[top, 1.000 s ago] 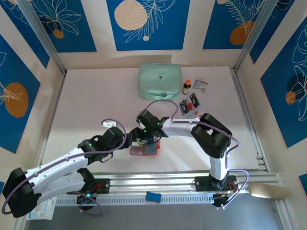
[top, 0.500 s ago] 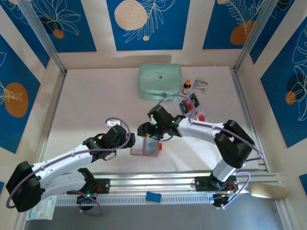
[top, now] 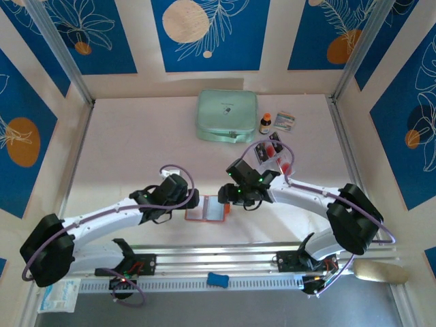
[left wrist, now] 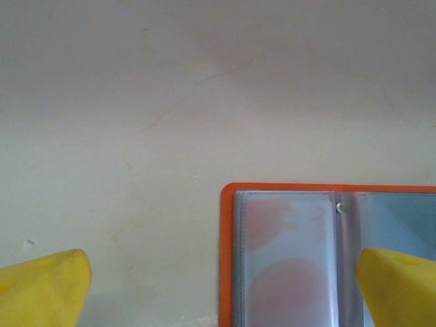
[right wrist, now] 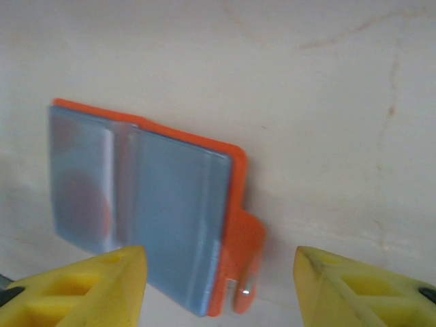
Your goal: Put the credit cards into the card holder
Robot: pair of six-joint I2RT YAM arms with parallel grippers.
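Top external view: a pale surface (top: pixel 136 143) sits boxed on three sides by wall panels (top: pixel 204 34) printed in blue and cream with leaf lines and orange discs. A metal rail (top: pixel 225 255) along the near edge carries both arm bases.

The card holder (top: pixel 206 212) lies open and flat near that edge, between the two wrists. The left pincer (top: pixel 193 201) is just beside its left edge and the right pincer (top: pixel 223 195) just beside its right.

Loose credit cards (top: pixel 267 148) lie farther back on the right, partly under the right arm. At the far edge stand a mint zip case (top: pixel 227 116), a small bottle (top: pixel 265 123) and a printed packet (top: pixel 285 121).

The left half of the surface is bare, with wide room between the left arm and the wall.

Left wrist view: the left pincer (left wrist: pixel 221 279) is spread wide and holds nothing. The holder's orange rim and clear sleeves (left wrist: pixel 286 259) show a red-dot card (left wrist: pixel 272 286) inside.

Right wrist view: the right pincer (right wrist: pixel 221 276) stands partly spread and grips nothing, above the holder's snap tab (right wrist: pixel 245 272).
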